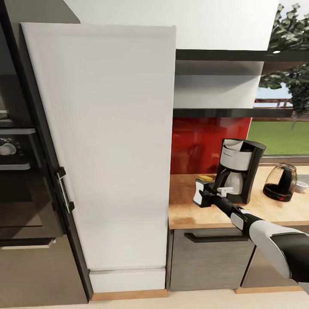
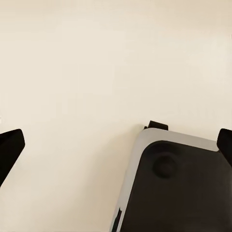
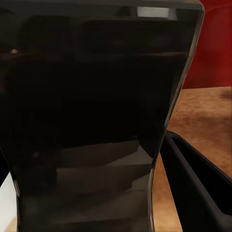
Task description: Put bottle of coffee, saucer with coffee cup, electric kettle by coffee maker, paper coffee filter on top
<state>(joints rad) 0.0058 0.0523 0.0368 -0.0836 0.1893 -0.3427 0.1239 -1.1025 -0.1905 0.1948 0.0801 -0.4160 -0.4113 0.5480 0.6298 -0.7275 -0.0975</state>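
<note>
**benchbot_99:** So what's on the worktop (image 1: 189,216) right now, biggest first?

**kettle_kev:** Biggest task thing is the coffee maker (image 1: 238,170), standing upright toward the back of the worktop, in front of the red backsplash (image 1: 201,137). Black body, silver band up top, glass carafe tucked underneath. I'd guess it's the heavy, stiff one with a fragile carafe, so it's best left where it stands, which the task wants anyway. If it ever needs nudging, push low on the black body, not the carafe.

**benchbot_99:** And the kettle?

**kettle_kev:** The electric kettle (image 1: 281,182) sits near the coffee maker's right, apart from it, close to the window. Dark smoky see-through dome on a black base with a red bit low down. Probably light when empty, but smooth and slippery on the dome, so the handle is the place to take hold.

**benchbot_99:** Tools?

**kettle_kev:** The right tool (image 1: 201,192) is at the coffee maker's front left, low over the worktop; its wrist camera stares straight at the dark housing. Can't tell whether it's spread or closed. The left tool (image 2: 116,140) hangs over pale floor with its fingertips (image 2: 9,145) wide apart, holding nothing.
</note>
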